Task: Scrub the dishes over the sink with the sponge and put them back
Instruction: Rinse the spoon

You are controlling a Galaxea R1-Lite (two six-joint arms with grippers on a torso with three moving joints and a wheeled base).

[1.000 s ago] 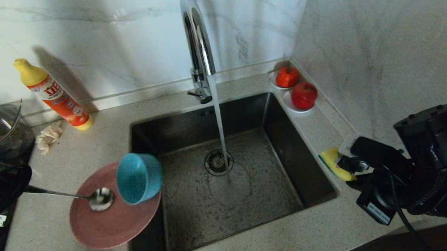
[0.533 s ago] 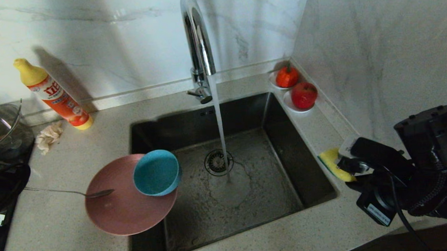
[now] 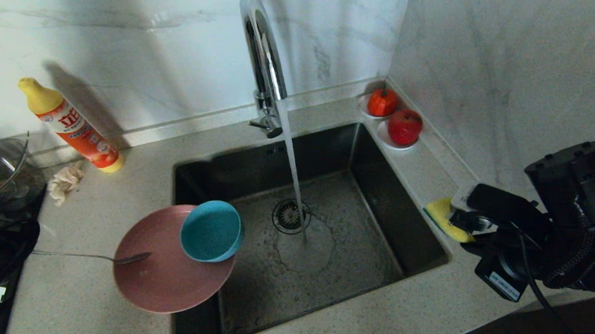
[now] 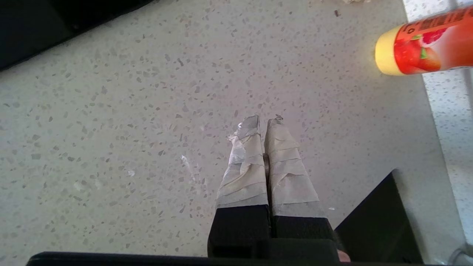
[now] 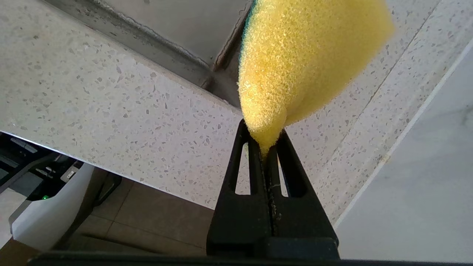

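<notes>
Here the pink plate (image 3: 166, 273) juts over the sink's (image 3: 421, 242) left rim, with the teal bowl (image 3: 211, 232) on its sink-side edge and the spoon (image 3: 93, 256) lying across its left edge. The left gripper (image 4: 263, 120) is pressed closed on the spoon's handle above the counter (image 4: 111, 111). The right gripper (image 5: 266, 147) pinches the sponge (image 5: 303, 62) by the sink's right rim

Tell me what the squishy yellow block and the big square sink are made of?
The yellow block, the sponge, looks like soft foam: it is full of tiny holes and squashes where the right gripper pinches it. The square sink looks like brushed steel: grey, dull-shiny walls, unlike the mirror-bright chrome tap.
</notes>
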